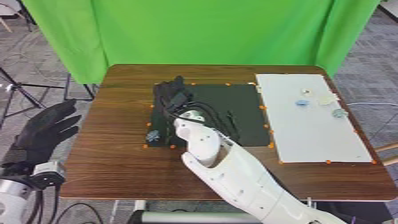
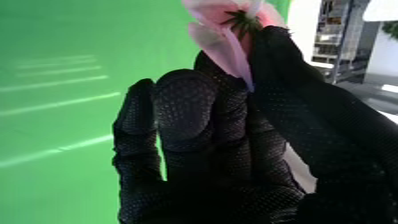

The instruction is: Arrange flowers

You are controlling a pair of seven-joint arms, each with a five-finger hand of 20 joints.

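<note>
In the head view my right hand (image 1: 172,95) is over the far left part of the black mat (image 1: 209,92). The right wrist view has a pink flower (image 2: 233,35) with a green centre at the tips of my right hand (image 2: 200,145), pinched between thumb and fingers. A blue-grey flower (image 1: 153,135) lies at the mat's near left corner. On the white board (image 1: 311,135) lie a blue flower (image 1: 302,103), a cream one (image 1: 327,99) and a grey-green one (image 1: 339,113). My left hand (image 1: 44,130) is off the table's left side, its fingers straight.
Orange markers (image 1: 271,145) line the mat and board on the brown table (image 1: 115,170). A green curtain (image 1: 213,35) hangs behind the table, and a black tripod (image 1: 19,89) stands to the left. My right forearm crosses the mat's near edge.
</note>
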